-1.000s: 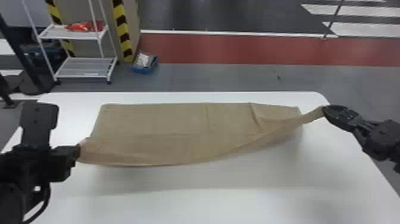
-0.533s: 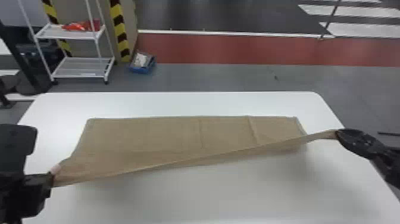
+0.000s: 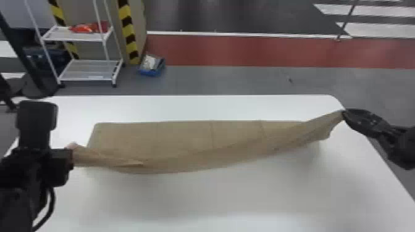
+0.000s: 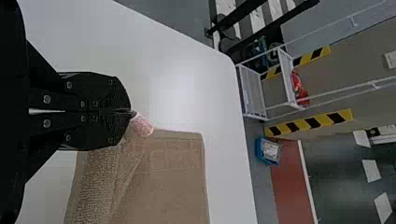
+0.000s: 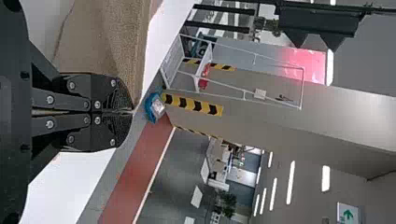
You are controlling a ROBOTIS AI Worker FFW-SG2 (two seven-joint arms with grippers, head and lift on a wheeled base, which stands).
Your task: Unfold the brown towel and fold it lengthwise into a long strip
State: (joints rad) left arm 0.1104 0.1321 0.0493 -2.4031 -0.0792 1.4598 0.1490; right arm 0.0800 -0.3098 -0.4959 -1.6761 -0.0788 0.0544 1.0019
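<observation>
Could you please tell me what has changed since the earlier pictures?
The left gripper and right gripper drew the brown towel toward the robot, then moved forward again, away from it. The towel's near edge, pulled straight a moment ago, now sags between them. Nothing was let go: both grippers still hold the towel.

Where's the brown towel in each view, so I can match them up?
Head view: brown towel across the middle, over the white table.
Left wrist view: towel, gripped by the left pincer.
Right wrist view: towel, gripped by the right pincer.
Shared landmark: blue bin on the floor.
</observation>
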